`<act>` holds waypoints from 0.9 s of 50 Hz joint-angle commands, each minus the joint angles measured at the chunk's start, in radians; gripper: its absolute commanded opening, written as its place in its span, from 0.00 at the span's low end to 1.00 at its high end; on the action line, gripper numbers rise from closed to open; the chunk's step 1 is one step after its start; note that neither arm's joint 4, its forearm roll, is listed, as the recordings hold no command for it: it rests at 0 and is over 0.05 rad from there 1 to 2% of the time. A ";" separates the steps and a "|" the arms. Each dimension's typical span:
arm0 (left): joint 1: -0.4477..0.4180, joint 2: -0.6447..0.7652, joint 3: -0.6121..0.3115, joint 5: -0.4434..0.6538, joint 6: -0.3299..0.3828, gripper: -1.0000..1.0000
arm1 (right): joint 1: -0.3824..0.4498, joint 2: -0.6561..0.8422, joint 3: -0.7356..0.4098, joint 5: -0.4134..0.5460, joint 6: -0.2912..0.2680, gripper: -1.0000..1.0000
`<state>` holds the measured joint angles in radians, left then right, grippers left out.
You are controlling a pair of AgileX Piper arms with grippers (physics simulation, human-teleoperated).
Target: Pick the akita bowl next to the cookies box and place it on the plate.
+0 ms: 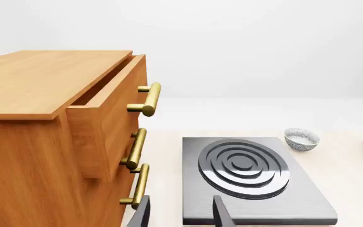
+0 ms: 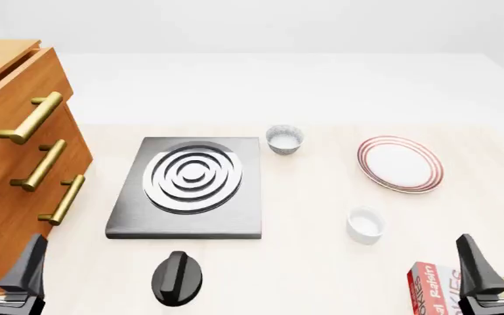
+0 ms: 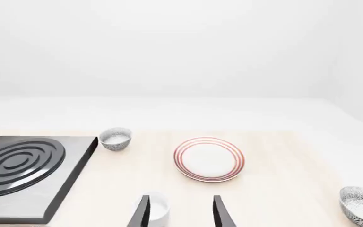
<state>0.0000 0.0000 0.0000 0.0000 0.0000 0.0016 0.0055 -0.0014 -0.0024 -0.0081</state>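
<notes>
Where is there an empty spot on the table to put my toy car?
Bare tabletop lies between the stove slab and the plate, and behind both toward the far edge. It is crowded near the right gripper, around the cookies box and white ramekin.

The dark grey two-fingered left gripper (image 2: 5,262) sits at about 7 o'clock in the front view, its jaws parted and holding nothing. The matching dark grey right gripper (image 2: 495,262) sits at about 5 o'clock, jaws likewise parted and empty, both pointing forward.
</notes>
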 commanded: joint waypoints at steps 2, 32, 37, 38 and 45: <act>0.000 0.000 0.000 0.000 0.000 1.00 | 0.004 0.019 -0.004 -0.007 -0.030 1.00; 0.000 0.000 0.000 0.000 0.000 1.00 | -0.013 0.242 -0.187 0.119 0.042 1.00; 0.000 0.000 0.000 0.000 0.000 1.00 | -0.011 0.356 -0.229 0.104 0.040 1.00; 0.000 0.000 0.000 0.000 0.000 1.00 | -0.017 0.377 -0.238 0.103 0.038 1.00; 0.000 0.000 0.000 0.000 0.000 1.00 | -0.050 0.496 -0.333 0.165 0.035 1.00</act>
<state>0.0000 0.0000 0.0000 0.0000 0.0000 -0.0201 0.3401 -0.2301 0.1139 0.0219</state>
